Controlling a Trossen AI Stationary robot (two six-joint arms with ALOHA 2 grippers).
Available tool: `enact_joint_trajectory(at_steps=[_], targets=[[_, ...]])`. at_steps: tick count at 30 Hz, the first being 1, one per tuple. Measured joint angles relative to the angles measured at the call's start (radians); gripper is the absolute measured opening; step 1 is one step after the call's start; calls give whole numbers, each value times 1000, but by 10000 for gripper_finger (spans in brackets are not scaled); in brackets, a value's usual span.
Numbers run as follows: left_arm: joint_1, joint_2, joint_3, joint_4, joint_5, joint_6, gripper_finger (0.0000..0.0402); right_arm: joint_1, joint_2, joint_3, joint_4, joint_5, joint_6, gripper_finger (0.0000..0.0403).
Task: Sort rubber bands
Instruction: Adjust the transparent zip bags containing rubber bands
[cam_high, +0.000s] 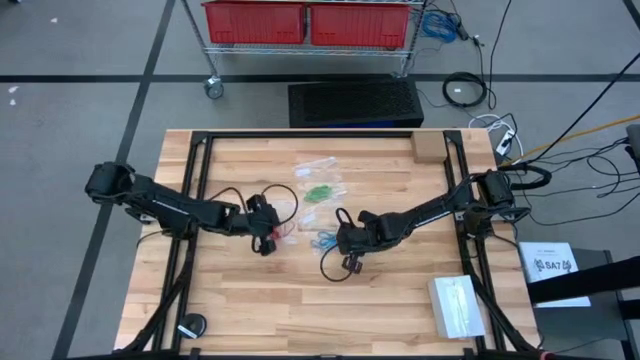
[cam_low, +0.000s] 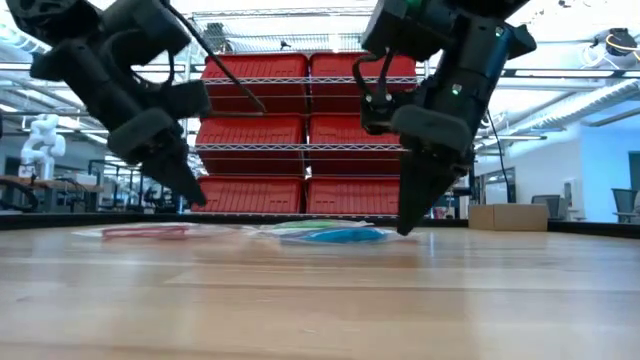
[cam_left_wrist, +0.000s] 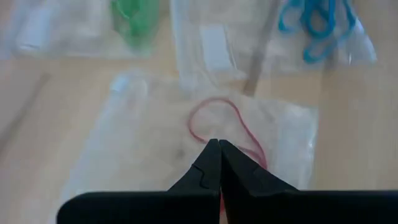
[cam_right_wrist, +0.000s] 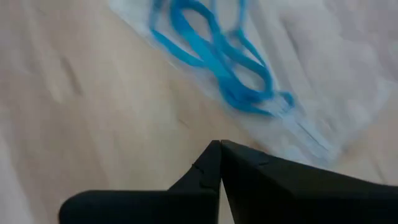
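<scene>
Three clear bags lie side by side at the table's middle. One has green rubber bands, one blue bands, and one a red band loop. My left gripper is shut and slants down over the red band's bag, its tips a little above the table in the low view. My right gripper is shut, points steeply down and stands low beside the near corner of the blue bands' bag. My left gripper hangs over the red loop, and a thin red streak shows in the slit between its fingers; I cannot tell whether it touches a band. My right gripper's tips are down near the wood beside the bag's edge; I cannot tell whether they touch it.
A cardboard box sits at the far right corner and a white box at the near right. A black disc lies near left. Black cables loop by both grippers. A cart with red bins stands beyond the far edge.
</scene>
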Motion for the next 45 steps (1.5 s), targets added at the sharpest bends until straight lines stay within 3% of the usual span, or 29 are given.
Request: enact_joint_trajectory(at_steps=[3,7,14,20,26,33,40,45], targets=[[-4,47,0,25,66,25,2,16,0,1,54,-1,-15,0],[-26,84,0,15,80,46,2,18,-3,30,17,43,-54,0],[-62,70,0,-38,75,46,2,-45,-6,36,-95,89,-143,0],[-65,14,0,-58,12,-6,2,-87,-7,11,-93,104,-172,0],[-65,-12,0,25,12,-6,2,-65,-7,-40,-18,19,-56,0],[-54,-7,0,159,12,28,2,-2,-7,-53,84,-6,74,0],[-9,-7,0,286,16,79,2,7,-10,14,54,33,-3,0],[23,10,0,369,27,129,2,-62,-47,47,36,83,-129,0]])
